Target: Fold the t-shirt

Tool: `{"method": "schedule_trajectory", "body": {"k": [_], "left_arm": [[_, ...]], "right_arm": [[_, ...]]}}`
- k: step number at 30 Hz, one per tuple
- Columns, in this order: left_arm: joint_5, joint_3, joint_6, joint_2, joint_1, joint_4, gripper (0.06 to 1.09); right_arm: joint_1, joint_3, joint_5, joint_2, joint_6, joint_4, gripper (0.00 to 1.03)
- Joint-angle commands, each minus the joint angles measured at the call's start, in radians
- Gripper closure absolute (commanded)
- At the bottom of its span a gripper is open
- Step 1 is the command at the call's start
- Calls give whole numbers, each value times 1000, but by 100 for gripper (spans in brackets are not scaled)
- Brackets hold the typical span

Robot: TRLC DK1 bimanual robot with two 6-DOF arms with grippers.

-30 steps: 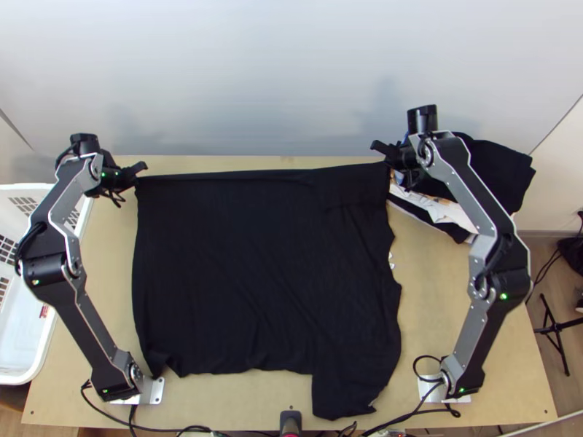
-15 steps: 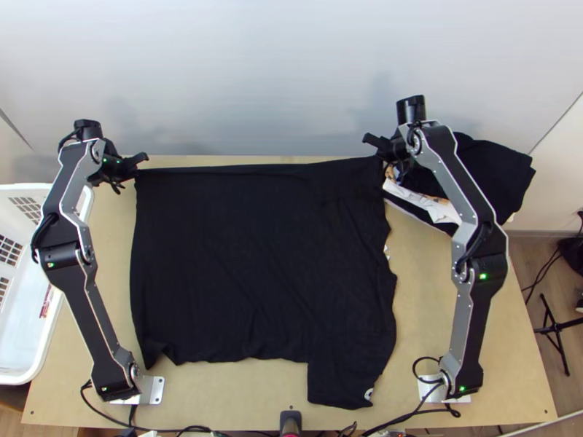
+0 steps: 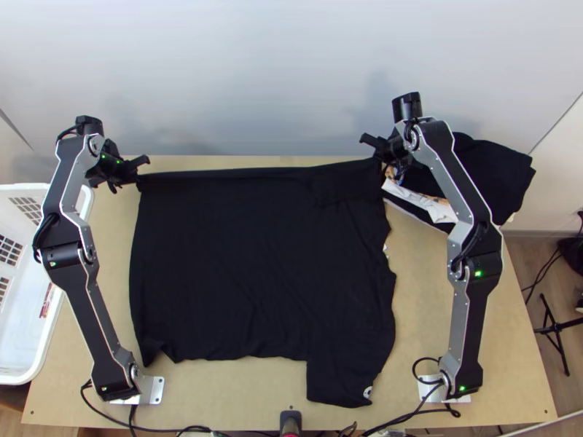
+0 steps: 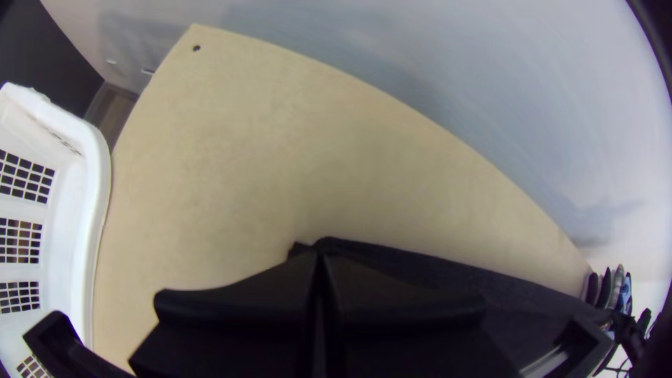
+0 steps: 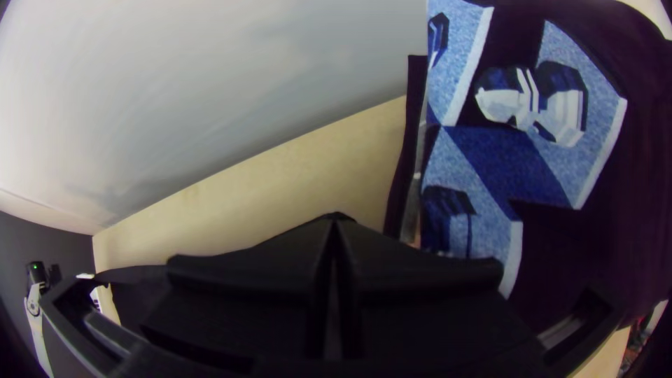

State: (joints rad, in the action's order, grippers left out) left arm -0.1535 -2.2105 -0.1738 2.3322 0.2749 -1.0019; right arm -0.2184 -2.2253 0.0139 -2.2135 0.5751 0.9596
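Observation:
The black t-shirt point(image 3: 255, 262) lies spread over the table, its far edge running between both grippers and a sleeve jutting toward the near edge at the lower right. At its far left corner is my left gripper point(image 3: 140, 173); in the left wrist view the left gripper point(image 4: 320, 255) is shut on the corner of the black t-shirt point(image 4: 448, 269). My right gripper point(image 3: 379, 154) is at the far right corner. Seen in the right wrist view, the right gripper point(image 5: 336, 218) has its fingers together, with black cloth beside and beneath them.
A white basket point(image 3: 45, 342) stands at the table's left. At the far right, beside the right gripper, lies a pile of folded clothes point(image 3: 495, 175), dark with some white and blue print. Bare table point(image 3: 430, 291) lies between the t-shirt and the right arm. A pale wall rises behind.
The right gripper has moved slightly toward the far edge and also a little left. The t-shirt's near edge and sleeve have slid up the picture with it.

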Motion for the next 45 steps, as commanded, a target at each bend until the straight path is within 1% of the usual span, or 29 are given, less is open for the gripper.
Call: {"method": "schedule_trajectory", "body": {"k": [1, 8, 12, 20, 27, 34, 45], "left_arm": [[-67, 2, 39, -20, 26, -132, 105], [-84, 15, 82, -36, 49, -172, 105], [-89, 18, 99, -40, 63, -175, 105], [-107, 66, 134, -79, 64, -191, 105], [-115, 210, 152, -158, 33, -188, 105], [-118, 391, 175, -249, 20, -126, 105], [-120, 515, 220, -338, 44, -110, 105]], "right_arm": [[-10, 9, -2, 29, -1, 119, 100], [-26, 16, -3, 38, -6, 226, 100], [-27, 46, -2, 60, -17, 252, 100], [-29, 188, -9, 141, -23, 248, 100], [-42, 302, -11, 187, -21, 229, 100], [-42, 412, -15, 213, -23, 203, 100], [-52, 601, -14, 304, -21, 126, 100]]}}
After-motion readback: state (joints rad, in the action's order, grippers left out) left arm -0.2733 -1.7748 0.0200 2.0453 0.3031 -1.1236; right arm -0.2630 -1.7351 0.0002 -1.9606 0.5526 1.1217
